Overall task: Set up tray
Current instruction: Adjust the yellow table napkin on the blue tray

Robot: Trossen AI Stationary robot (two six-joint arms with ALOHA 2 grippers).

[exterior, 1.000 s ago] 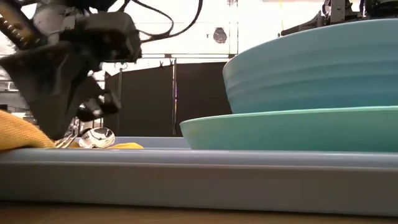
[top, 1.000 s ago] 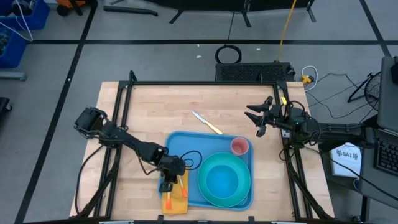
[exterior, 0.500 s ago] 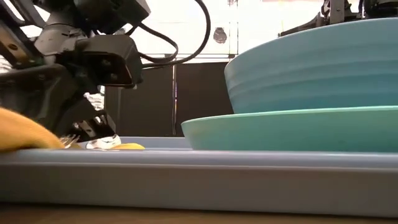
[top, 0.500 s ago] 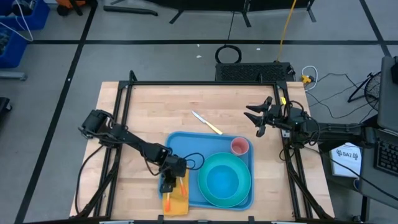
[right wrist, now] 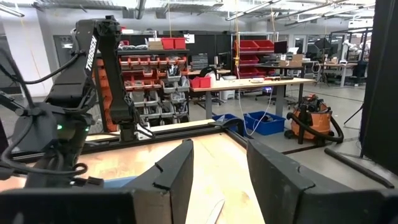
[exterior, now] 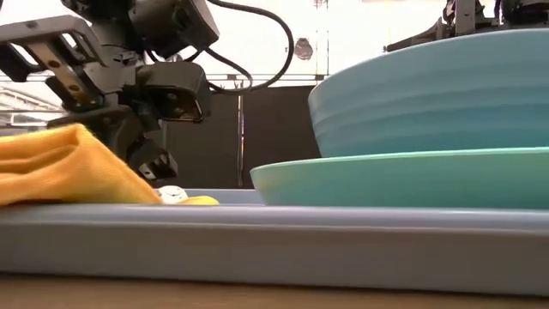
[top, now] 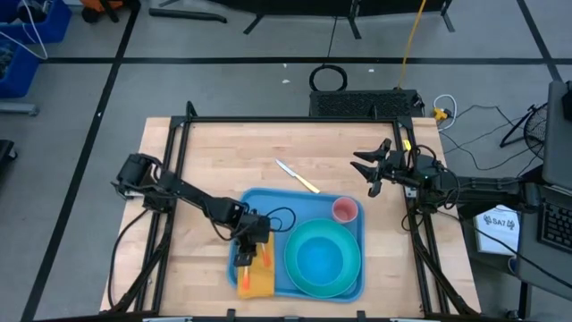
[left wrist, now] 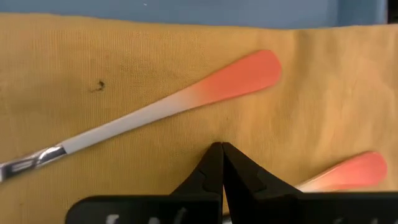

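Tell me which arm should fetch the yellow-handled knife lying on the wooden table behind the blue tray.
Probably right. The right gripper hangs open and empty near the yellow-handled knife, while the left gripper is shut, down on the yellow-orange cloth napkin.

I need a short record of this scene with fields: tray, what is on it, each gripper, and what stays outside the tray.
tray: blue tray on wooden table
on tray: turquoise bowl on plate, pink cup, yellow napkin with two orange-handled utensils
left gripper: shut, over napkin
right gripper: open, empty, raised beside the table's right edge
off tray: knife
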